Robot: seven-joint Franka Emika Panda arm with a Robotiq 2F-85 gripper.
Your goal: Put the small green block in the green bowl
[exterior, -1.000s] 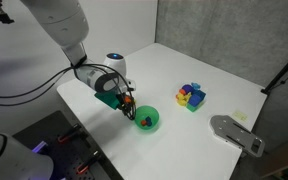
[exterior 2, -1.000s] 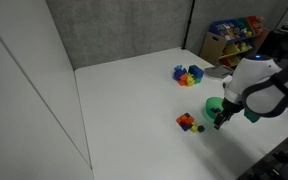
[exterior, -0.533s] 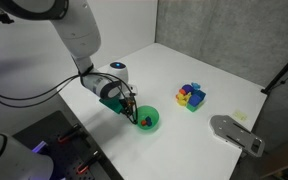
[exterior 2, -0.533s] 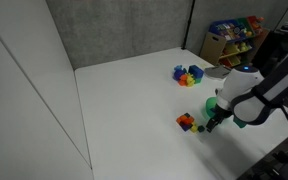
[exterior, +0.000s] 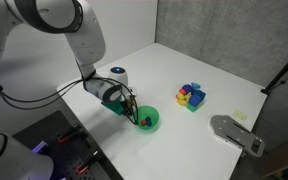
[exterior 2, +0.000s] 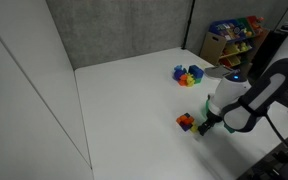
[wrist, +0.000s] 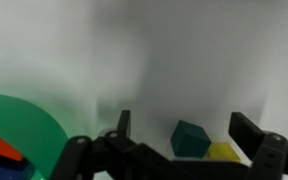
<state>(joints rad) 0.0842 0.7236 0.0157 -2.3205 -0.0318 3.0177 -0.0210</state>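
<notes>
In the wrist view the small green block (wrist: 189, 138) sits on the white table between my open fingers (wrist: 246, 130), with nothing touching it. A tiny yellow block (wrist: 222, 152) lies right beside it. The gripper (wrist: 184, 135) is low over the table. The green bowl (wrist: 19, 125) is at the lower left of that view, with red and blue pieces inside. In an exterior view the gripper (exterior: 131, 108) is just beside the bowl (exterior: 149, 120). In an exterior view the gripper (exterior 2: 205, 124) is next to a tiny yellow block (exterior 2: 184, 121).
A pile of coloured blocks (exterior: 191, 97) stands further along the table, and it also shows in an exterior view (exterior 2: 188, 75). A grey device (exterior: 234, 133) lies near the table's edge. A shelf of toys (exterior 2: 234, 35) stands behind the table.
The gripper has come down and in towards the small blocks beside the bowl. The jaws stay open. The blocks and the bowl have not moved.
</notes>
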